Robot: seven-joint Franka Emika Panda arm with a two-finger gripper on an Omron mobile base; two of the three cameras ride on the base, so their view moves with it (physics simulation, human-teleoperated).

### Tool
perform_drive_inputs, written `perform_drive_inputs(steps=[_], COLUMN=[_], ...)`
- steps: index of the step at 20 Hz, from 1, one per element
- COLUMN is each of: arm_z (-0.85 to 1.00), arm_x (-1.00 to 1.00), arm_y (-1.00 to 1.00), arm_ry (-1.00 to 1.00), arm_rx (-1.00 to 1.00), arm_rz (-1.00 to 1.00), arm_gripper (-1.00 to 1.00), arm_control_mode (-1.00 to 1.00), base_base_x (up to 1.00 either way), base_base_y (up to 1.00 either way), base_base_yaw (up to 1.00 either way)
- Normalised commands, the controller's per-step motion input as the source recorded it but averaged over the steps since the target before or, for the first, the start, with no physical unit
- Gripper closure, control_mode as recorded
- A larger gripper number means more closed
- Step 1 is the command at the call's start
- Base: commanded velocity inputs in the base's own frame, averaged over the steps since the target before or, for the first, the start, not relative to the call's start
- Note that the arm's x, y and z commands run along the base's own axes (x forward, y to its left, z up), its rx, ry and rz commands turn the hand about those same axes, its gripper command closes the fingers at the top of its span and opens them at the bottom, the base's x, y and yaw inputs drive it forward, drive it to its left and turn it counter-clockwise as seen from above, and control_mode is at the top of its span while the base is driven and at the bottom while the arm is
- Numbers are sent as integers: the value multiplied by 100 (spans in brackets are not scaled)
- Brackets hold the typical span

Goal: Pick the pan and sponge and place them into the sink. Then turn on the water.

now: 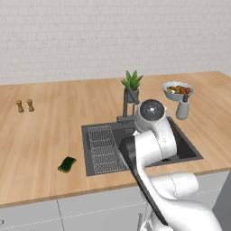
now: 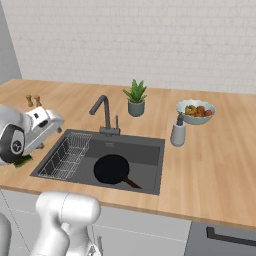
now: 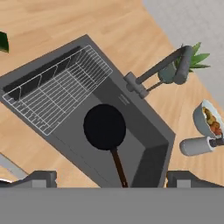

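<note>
The black pan (image 2: 112,169) lies flat on the floor of the dark grey sink (image 2: 137,151), its handle pointing to the front right. In the hand view the pan (image 3: 105,127) is straight below, and my gripper (image 3: 112,178) hangs high above it, open, with nothing between the fingertips (image 3: 41,178). The green sponge (image 1: 67,164) rests on the wooden counter left of the sink (image 1: 86,135), near the front edge. A dark green corner of the sponge (image 3: 2,42) shows at the hand view's left edge. No water runs from the faucet (image 2: 102,112).
A wire drainer (image 2: 67,155) fills the sink's left part. Behind the sink stands a potted plant (image 1: 131,85). To its right are a white bowl of food (image 1: 177,90) and a soap dispenser (image 1: 182,108). Two small shakers (image 1: 25,106) stand far left.
</note>
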Motion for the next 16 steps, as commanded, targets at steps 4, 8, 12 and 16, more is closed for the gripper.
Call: perform_drive_inputs(steps=[4,8,12,16], arm_z=[0,0,-2,-21], arm_x=[-28,-14,0,0], arm_y=[88,85,66,46], arm_ry=[15,20,34,34], arm_rx=[0,0,0,-1], arm_rz=[15,14,32,39], arm_gripper=[-100,-100,-100,-100], arm_control_mode=[-100,-100,-100,-100], base_base_x=[0,0,0,0], base_base_y=[0,0,0,0], base_base_yaw=[0,0,0,0])
